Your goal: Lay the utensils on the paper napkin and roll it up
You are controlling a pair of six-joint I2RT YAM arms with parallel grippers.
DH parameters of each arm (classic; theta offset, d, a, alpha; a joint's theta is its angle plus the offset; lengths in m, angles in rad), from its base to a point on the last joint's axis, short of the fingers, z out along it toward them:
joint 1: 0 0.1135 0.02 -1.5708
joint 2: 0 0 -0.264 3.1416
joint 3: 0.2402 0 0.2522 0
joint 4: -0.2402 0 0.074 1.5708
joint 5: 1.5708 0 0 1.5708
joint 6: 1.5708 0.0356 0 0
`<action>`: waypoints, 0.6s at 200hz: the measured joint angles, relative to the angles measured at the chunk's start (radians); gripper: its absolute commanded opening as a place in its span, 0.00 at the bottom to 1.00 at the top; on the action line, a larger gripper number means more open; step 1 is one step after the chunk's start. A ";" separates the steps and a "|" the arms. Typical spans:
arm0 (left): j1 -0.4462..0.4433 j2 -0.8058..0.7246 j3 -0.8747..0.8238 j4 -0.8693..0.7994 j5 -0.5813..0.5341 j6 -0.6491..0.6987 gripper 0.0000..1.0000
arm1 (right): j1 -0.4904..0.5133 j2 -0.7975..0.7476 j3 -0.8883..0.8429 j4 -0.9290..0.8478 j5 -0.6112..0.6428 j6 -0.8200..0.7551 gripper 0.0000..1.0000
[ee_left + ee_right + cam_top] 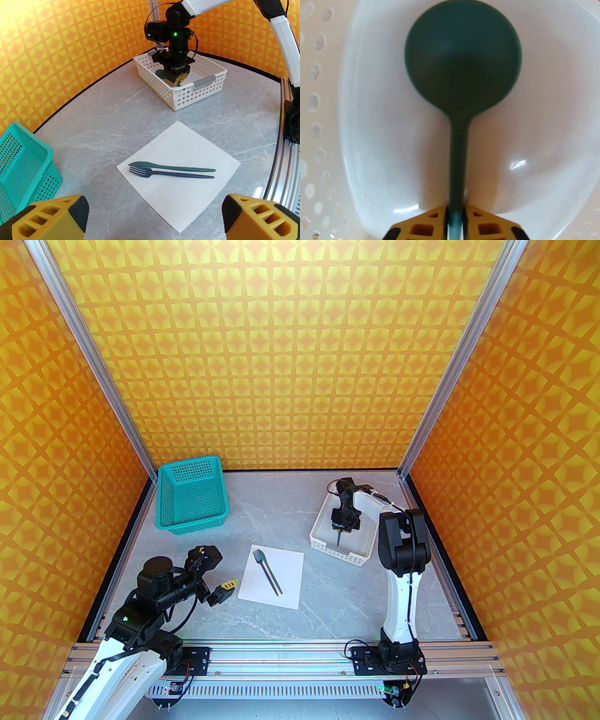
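On the white paper napkin (286,584) (187,145), a navy blue fork and dark teal knife (268,568) (173,166) lie side by side, handles toward the near right. The round-bowled spoon (463,58) (160,73) is inside the white perforated tray (328,550) (199,93). My right gripper (341,531) (179,79) (454,222) points down into the tray, shut on the spoon's handle. I cannot tell if the spoon touches the tray floor. My left gripper (213,568) (152,218) is open, low over the table, left of the napkin.
A teal perforated basket (192,498) (23,168) stands at the back left. The grey marbled table (290,521) is bounded by orange patterned walls and an aluminium rail (290,655) at the near edge.
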 measured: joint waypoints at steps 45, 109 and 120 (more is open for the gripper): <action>-0.005 0.000 0.000 0.000 0.000 0.000 0.99 | 0.000 0.000 0.000 0.000 0.003 0.000 0.17; -0.005 0.000 -0.002 0.000 0.000 0.000 0.99 | 0.000 -0.001 0.000 0.000 0.011 -0.008 0.17; -0.005 0.000 -0.002 0.000 0.000 0.000 0.99 | 0.000 -0.002 0.000 0.000 0.011 -0.008 0.17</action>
